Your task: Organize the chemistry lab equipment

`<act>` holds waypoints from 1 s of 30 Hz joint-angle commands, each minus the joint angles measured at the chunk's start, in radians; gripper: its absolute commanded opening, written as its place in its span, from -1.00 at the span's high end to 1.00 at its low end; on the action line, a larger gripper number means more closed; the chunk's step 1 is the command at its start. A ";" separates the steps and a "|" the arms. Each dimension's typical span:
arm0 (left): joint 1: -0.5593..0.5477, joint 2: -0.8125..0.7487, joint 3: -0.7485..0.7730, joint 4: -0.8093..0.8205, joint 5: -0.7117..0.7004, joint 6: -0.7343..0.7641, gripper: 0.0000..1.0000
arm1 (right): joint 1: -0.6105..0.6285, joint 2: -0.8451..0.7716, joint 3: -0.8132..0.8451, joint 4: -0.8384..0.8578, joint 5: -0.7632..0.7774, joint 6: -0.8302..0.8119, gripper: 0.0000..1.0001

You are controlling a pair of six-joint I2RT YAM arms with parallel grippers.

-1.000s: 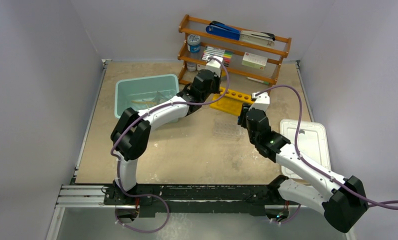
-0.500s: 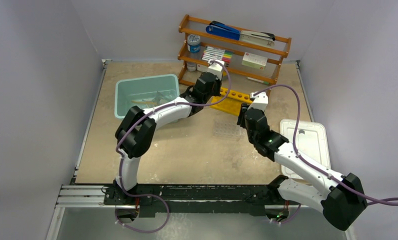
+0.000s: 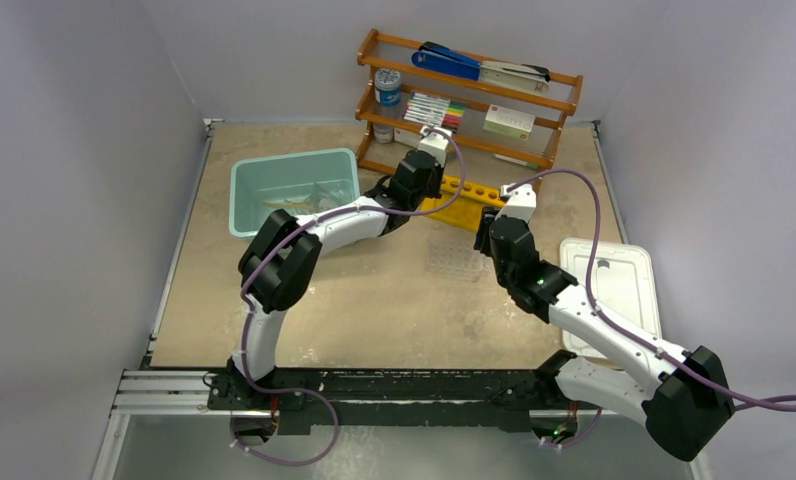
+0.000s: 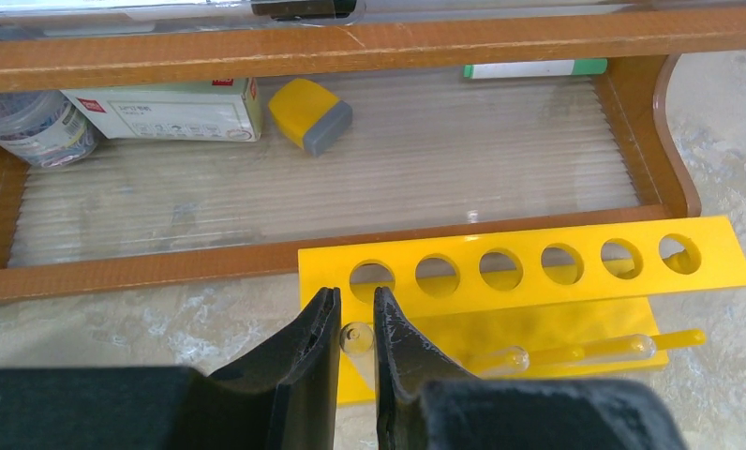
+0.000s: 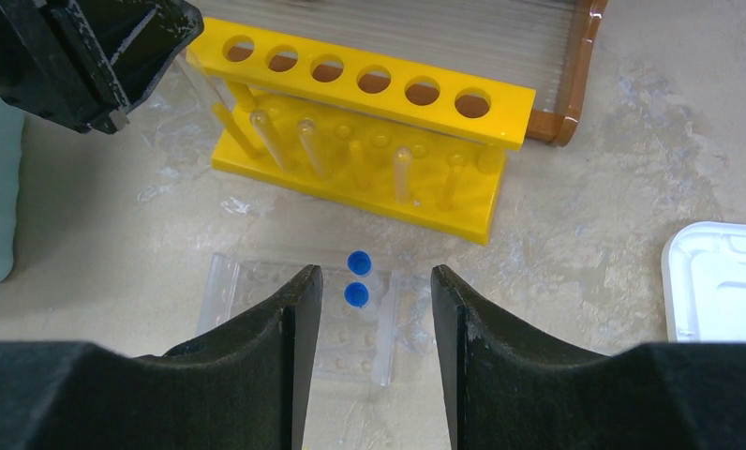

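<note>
Left arm (image 3: 344,218) reached nearer yellow holed rack (image 4: 530,286), jaws pinching clear tube (image 4: 357,337); right jaws wide.

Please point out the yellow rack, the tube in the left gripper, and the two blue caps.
yellow rack (image 4: 530,267): left wrist view, top plate between two holes.
tube (image 4: 356,337): left wrist view, its round end.
blue caps (image 5: 357,261): right wrist view, top of the farther cap.

The sandy, mottled table (image 3: 374,310) carries a teal bin (image 3: 264,180) at the far left. A wooden shelf (image 3: 577,95) stands along the back edge, with the yellow test-tube rack (image 3: 464,212) just in front of it. A clear square dish (image 3: 452,258) lies nearer, and a white lid (image 3: 624,290) lies flat at the right.
</note>
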 commanded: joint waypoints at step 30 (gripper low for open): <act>-0.044 -0.077 -0.094 0.028 0.029 0.043 0.86 | -0.008 -0.015 0.006 0.027 -0.011 0.009 0.02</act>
